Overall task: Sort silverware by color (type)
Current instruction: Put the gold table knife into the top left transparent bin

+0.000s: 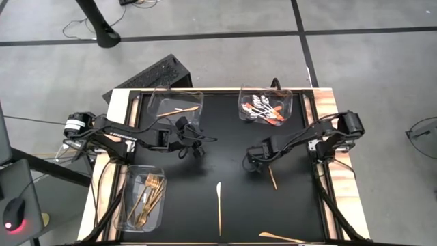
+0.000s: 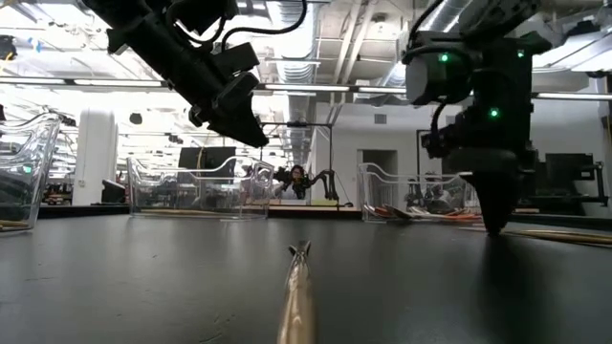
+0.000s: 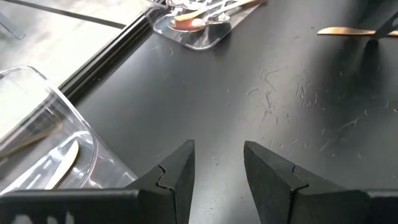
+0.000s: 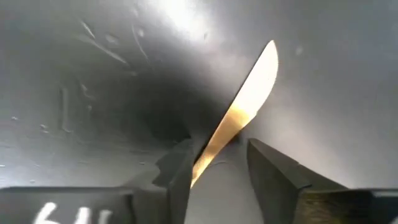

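A gold knife (image 1: 272, 176) lies flat on the black table, right of centre. My right gripper (image 1: 258, 164) is down at the table over the knife's far end. It is open, with a finger on either side of the knife (image 4: 249, 93). My left gripper (image 1: 194, 140) is open and empty, raised above the table (image 2: 251, 134) beside the far left tray (image 1: 174, 104), which holds one gold knife. Two more gold knives lie on the table, one at the centre near side (image 1: 219, 205) and one at the near edge (image 1: 280, 237). My right gripper's fingers point down at the table and stand across the knife's narrow handle part (image 4: 214, 146). The knife lies flat on the table between them, close against one finger (image 4: 183, 165). I cannot tell whether that finger touches it.
A clear tray with gold forks (image 1: 145, 198) stands at the near left. A clear tray with silver and copper-red cutlery stands at the far right. The black mat between the arms holds only the loose knives and the trays.
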### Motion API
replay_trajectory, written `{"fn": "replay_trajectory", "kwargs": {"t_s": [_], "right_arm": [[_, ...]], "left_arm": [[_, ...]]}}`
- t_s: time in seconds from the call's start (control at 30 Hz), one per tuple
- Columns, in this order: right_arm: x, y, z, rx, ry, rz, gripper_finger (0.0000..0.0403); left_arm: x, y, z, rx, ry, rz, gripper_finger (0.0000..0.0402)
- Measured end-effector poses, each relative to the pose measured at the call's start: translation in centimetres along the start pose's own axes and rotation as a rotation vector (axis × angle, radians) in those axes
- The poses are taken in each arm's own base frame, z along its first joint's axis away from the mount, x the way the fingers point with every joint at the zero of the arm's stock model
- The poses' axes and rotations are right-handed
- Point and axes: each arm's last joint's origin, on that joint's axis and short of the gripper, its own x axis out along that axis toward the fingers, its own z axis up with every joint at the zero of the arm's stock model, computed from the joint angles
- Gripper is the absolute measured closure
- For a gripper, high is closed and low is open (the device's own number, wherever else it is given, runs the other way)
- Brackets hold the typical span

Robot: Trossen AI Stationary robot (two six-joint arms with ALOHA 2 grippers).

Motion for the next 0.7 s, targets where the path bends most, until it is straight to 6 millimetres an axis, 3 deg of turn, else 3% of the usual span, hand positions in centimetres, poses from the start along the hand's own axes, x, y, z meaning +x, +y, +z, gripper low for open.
{"fn": "replay_trajectory", "kwargs": {"t_s": [0.13, 0.27, 0.4, 0.63, 0.7], "right_arm": [[1.2, 0.0, 0.0, -0.003, 0.056, -0.006, 0.0186], [1.9, 0.1, 0.1, -0.057, 0.082, -0.009, 0.0190], [1.9, -0.2, 0.6, -0.083, 0.102, 0.045, 0.0243], [1.8, -0.7, 0.9, -0.162, 0.118, 0.078, 0.0383], [1.8, -0.6, 1.0, -0.199, 0.109, 0.090, 0.0392]], "left_arm": [[0.0, 0.0, 0.0, 0.002, 0.001, 0.006, 0.0278], [0.0, 0.0, -0.1, 0.012, 0.005, 0.011, 0.0278], [0.0, 0.1, -0.1, 0.018, 0.005, 0.014, 0.0278], [0.0, 0.1, -0.2, 0.009, 0.016, 0.018, 0.0278], [0.0, 0.1, -0.2, 0.006, 0.019, 0.018, 0.0278]]}}
